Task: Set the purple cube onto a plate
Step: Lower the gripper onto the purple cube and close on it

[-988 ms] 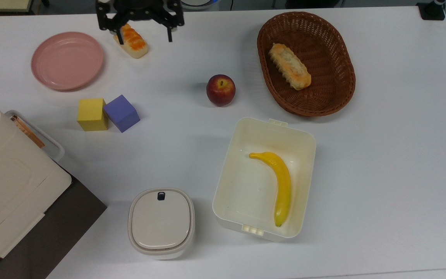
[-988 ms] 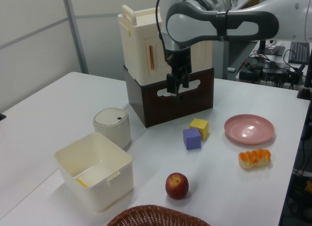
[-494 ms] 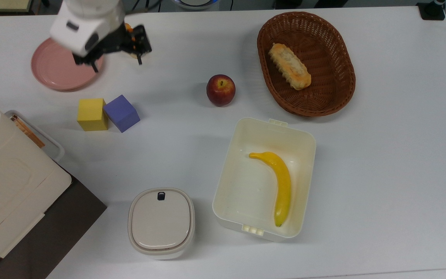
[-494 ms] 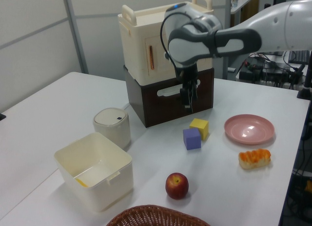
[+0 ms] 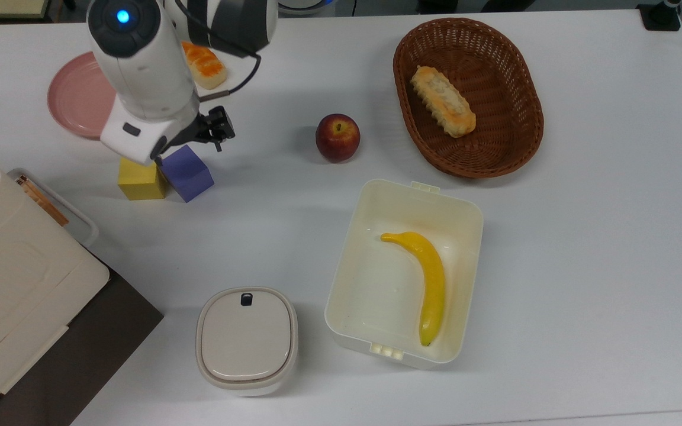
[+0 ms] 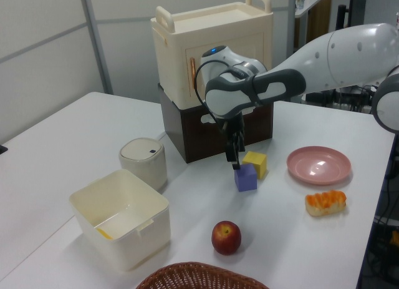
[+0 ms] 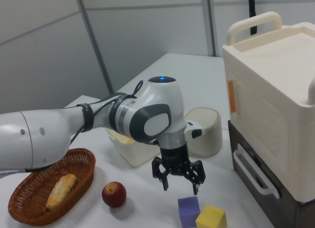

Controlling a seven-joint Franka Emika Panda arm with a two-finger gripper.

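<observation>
— Reaching in from the right view's left, forearm level, wrist bending straight down.
— Gripper [image 7: 179, 187]?
— Pointing down, fingers [image 7: 196, 180] spreading wide, gripping nothing. Hanging low in the left view [image 6: 235, 159].
— Top view?
— Showing mostly white wrist housing with blue light glowing; one black finger [image 5: 218, 128] poking out at the top view's right.

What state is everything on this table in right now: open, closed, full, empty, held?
gripper: open, holding nothing, above the cube
purple cube: on the table, beside the yellow cube
plate: empty
basket: holds bread
open box: holds a banana
round container: lid on
</observation>
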